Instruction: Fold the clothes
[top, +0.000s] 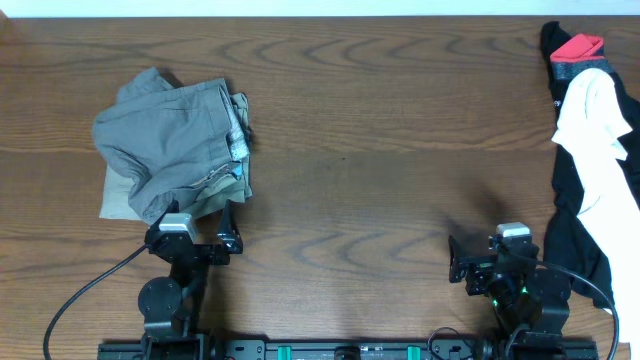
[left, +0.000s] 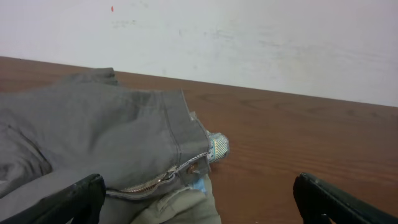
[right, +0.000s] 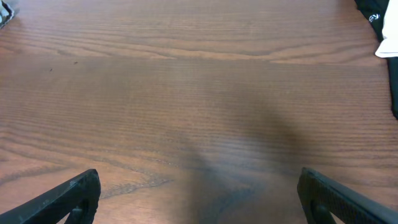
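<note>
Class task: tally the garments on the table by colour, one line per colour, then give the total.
Grey garment: 1
Khaki garment: 1
White garment: 1
Black-and-red garment: 1
Total: 4

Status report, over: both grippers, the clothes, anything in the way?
Left gripper open, empty, at near edge of grey-khaki pile. Right gripper open, empty, above bare table. Black-red-white pile crumpled at right edge. Nothing in the way.
</note>
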